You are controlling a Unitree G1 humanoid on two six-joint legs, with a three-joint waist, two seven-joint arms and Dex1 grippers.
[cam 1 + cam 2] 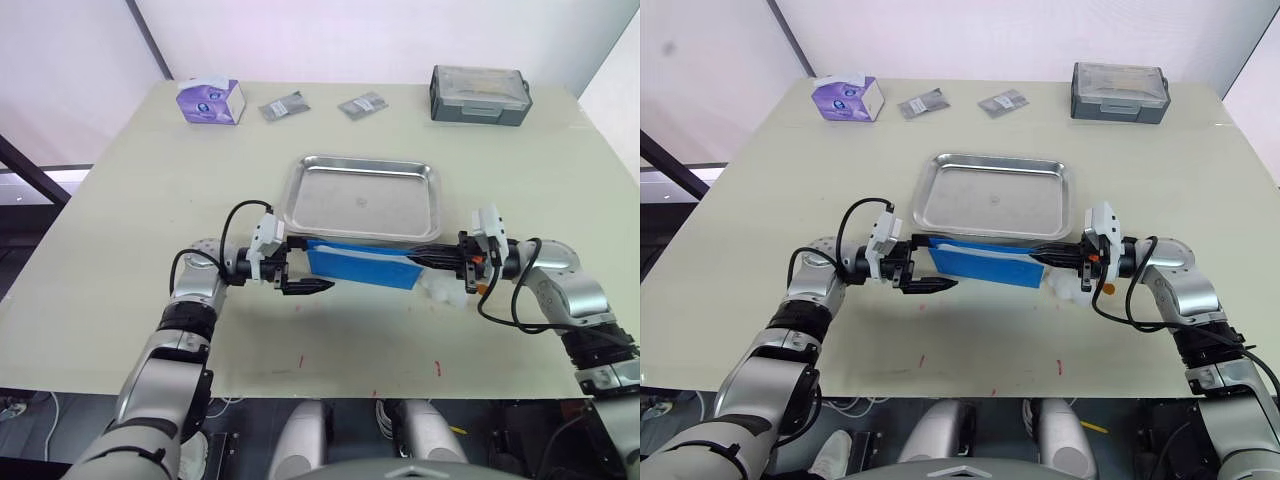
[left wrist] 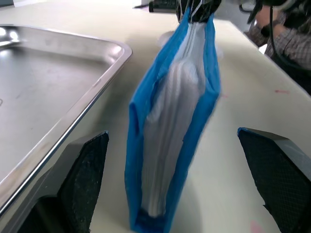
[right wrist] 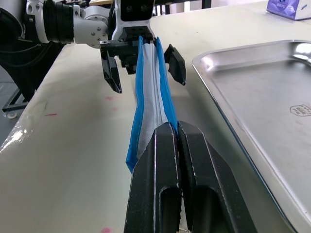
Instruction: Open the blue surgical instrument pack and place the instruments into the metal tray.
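Right gripper (image 3: 167,145) pinching blue pack (image 1: 362,263) on edge | left gripper (image 1: 298,270) spread around its end | metal tray (image 1: 362,197) bare

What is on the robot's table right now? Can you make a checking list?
Surface: pale table, a few small red marks near the front edge.
Job's things: blue surgical instrument pack held on edge beside the metal tray; the tray is empty; instruments not seen loose.
Clutter: purple-white tissue box, two small grey packets, grey lidded box along the far edge.
Grippers: right hand shut on the pack's end; left hand open, its fingers either side of the other end.
Cables: black cables loop over both wrists.
Surroundings: white walls.
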